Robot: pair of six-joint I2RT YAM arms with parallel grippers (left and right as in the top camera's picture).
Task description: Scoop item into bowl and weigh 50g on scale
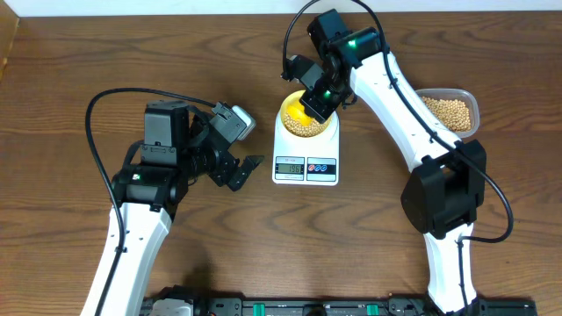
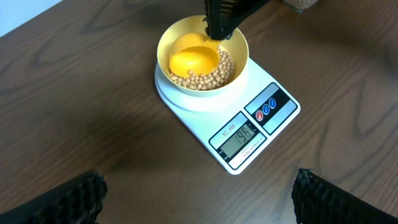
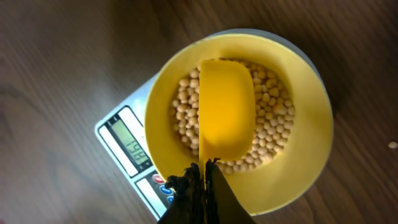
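Observation:
The pale-yellow bowl (image 1: 306,120) stands on the white scale (image 1: 306,163), whose display (image 2: 240,138) is lit. Tan beans (image 3: 272,118) lie in the bowl (image 3: 311,130). My right gripper (image 1: 318,98) is shut on the handle of a bright yellow scoop (image 3: 225,109), whose cup sits upside down over the beans inside the bowl (image 2: 239,46). The scoop also shows in the left wrist view (image 2: 193,60). My left gripper (image 1: 244,171) is open and empty, left of the scale (image 2: 261,118), above the bare table.
A clear plastic tub (image 1: 450,111) holding more beans sits to the right of the scale, behind my right arm. The table is dark brown wood (image 1: 53,132). A single stray bean (image 3: 392,145) lies on the table near the bowl.

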